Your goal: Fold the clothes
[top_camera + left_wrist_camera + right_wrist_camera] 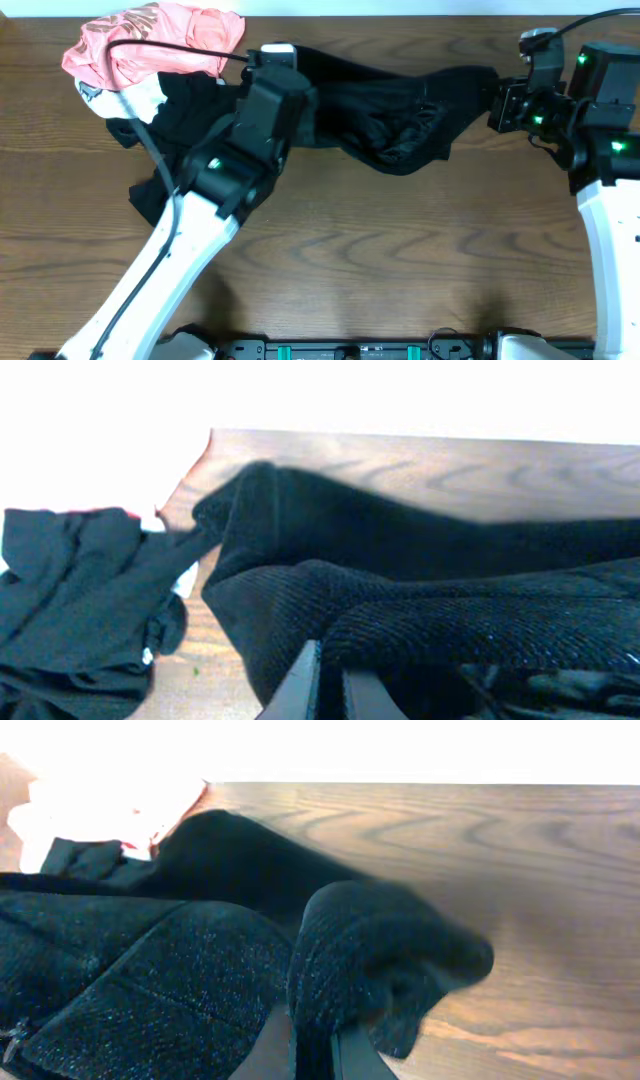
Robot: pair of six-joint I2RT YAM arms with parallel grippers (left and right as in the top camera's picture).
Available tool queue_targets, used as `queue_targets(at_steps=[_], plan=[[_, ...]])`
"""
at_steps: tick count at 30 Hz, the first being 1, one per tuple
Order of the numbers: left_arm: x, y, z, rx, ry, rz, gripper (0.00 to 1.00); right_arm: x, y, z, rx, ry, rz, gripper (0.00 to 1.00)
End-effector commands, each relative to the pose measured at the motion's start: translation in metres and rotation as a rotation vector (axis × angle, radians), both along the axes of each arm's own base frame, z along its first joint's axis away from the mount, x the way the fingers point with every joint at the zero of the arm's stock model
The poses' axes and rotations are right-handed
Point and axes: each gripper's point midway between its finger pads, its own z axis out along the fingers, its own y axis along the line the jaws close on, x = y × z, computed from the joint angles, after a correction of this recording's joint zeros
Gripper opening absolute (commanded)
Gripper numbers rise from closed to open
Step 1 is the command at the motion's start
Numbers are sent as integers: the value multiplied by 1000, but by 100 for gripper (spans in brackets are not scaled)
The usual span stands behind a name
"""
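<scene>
From above, we see the thick black fuzzy knit garment (400, 110) stretched across the far half of the brown wooden table (400, 250), between the two arms. The left gripper (285, 70) is at its left end and the right gripper (496, 100) is at its right end. From here we cannot tell how the jaws stand. A crumpled salmon-pink garment (160, 40) lies at the far left corner. A smaller thin black garment (165, 125) lies just beside it, partly under the left arm.

In the left wrist view, the left gripper (332, 698) is clamped on a fold of the knit garment (450, 610), and the ribbed fabric fills the lower right. The thin black garment (70, 600) lies on the left, on the table (420, 470).

In the right wrist view, the right gripper (315, 1060) is pressed together on an edge of the knit garment (380, 960), which bulges as a rounded lump above the fingers. The table (520, 870) shows behind it. The pink garment (100, 810) is a pale, overexposed shape at the far left.
</scene>
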Motion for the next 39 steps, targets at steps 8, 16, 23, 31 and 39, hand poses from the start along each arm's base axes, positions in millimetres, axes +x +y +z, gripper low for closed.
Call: queue_targets(at_steps=[8, 16, 23, 31, 39], plan=[[-15, 72, 73, 94, -219, 195, 6, -18, -74, 83, -127, -176, -280, 1], [-31, 80, 120, 48, -327, 200, 6, -44, -93, 144, -179, -275, -350, 1], [-55, 93, 181, -12, -472, 204, 6, -66, -95, 185, -211, -344, -366, 1], [-99, 115, 227, -92, -597, 219, 6, -100, -99, 215, -250, -377, -435, 1], [-119, 117, 235, -142, -622, 179, 6, -113, -93, 223, -243, -395, -423, 1]])
